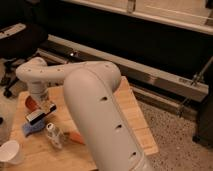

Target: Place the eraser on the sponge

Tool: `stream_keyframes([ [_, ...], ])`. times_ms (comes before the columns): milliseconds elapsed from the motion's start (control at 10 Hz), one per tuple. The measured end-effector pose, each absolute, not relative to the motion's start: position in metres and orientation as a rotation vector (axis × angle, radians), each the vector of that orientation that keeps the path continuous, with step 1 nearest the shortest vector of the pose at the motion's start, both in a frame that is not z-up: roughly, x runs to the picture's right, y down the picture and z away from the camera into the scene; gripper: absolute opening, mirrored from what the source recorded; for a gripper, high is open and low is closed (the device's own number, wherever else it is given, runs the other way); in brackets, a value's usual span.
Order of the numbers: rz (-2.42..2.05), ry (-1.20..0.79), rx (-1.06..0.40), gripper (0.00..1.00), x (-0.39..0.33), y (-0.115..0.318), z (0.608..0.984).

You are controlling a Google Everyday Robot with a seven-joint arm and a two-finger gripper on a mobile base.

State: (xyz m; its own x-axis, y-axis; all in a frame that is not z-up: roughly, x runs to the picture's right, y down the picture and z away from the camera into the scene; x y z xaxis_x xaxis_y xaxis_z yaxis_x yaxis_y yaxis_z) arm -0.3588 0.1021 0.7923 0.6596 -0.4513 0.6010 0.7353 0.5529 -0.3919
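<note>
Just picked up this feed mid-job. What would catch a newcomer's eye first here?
The big white arm fills the middle of the view, reaching left across the wooden table. At its end, the gripper holds the eraser right over the blue sponge near the table's left edge. A white cup stands at the near left corner.
</note>
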Motion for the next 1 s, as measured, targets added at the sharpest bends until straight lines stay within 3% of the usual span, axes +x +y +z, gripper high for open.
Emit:
stream_keyframes([
  [1000,-0.644,-0.432,-0.596,0.0,-0.394,0.135,0.791],
])
